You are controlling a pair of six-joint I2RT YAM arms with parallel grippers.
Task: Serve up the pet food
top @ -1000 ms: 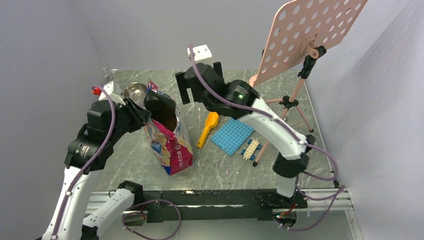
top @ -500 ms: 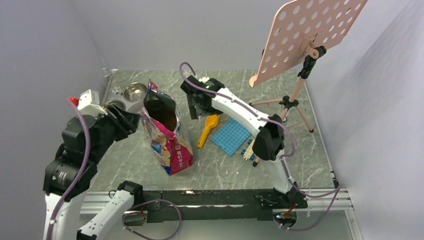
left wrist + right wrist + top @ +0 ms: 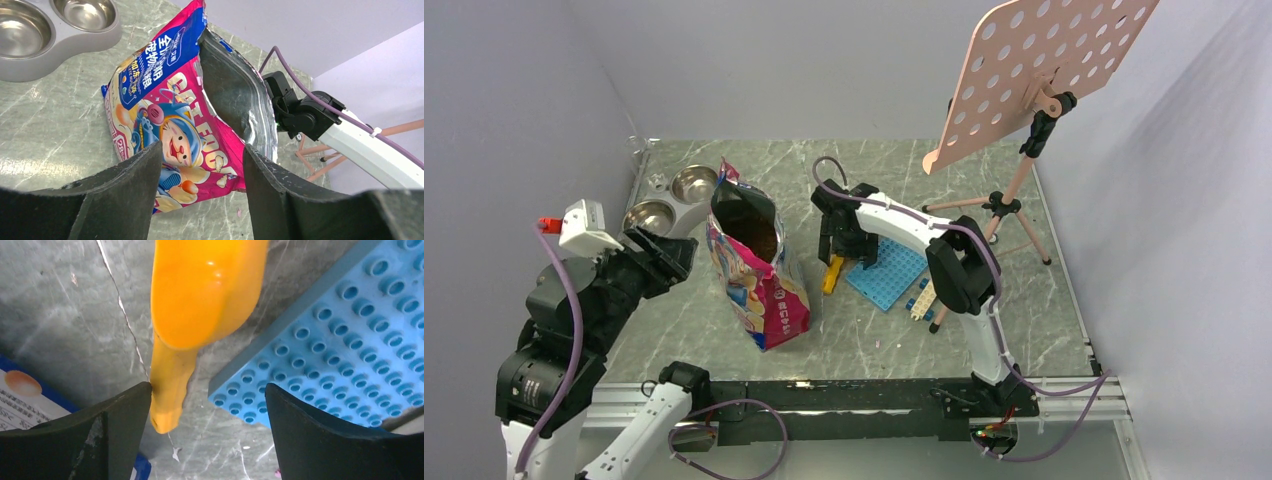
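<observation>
Kibble: the dark-brown kibble (image 3: 752, 232) lay inside the pouch (image 3: 764, 285) and showed through its open mouth from above.
Pouch: it stood upright on the tabletop (image 3: 864, 335), left of centre, with its top spread open. The wrist view showed its silver lining.
Bowls: the twin steel bowls (image 3: 672, 200) sat in their grey stand at the far left, just beyond the pouch, both showing bare steel.
Left gripper: the left gripper (image 3: 202, 195) was held left of the pouch, apart from it, with its jaws wide and nothing between them. The pouch's printed face showed through the gap.
Right gripper: the right gripper (image 3: 207, 430) was low over the scoop (image 3: 200, 295), jaws wide and straddling the handle. The handle tip lay right by the left finger (image 3: 107, 432); whether they touched could not be told.
Scoop: orange-yellow, it lay flat on the tabletop, right of the pouch and against the left edge of the blue plate (image 3: 350, 340).
Stand: a pink perforated stand (image 3: 1044, 70) stood on its tripod at the far right.
</observation>
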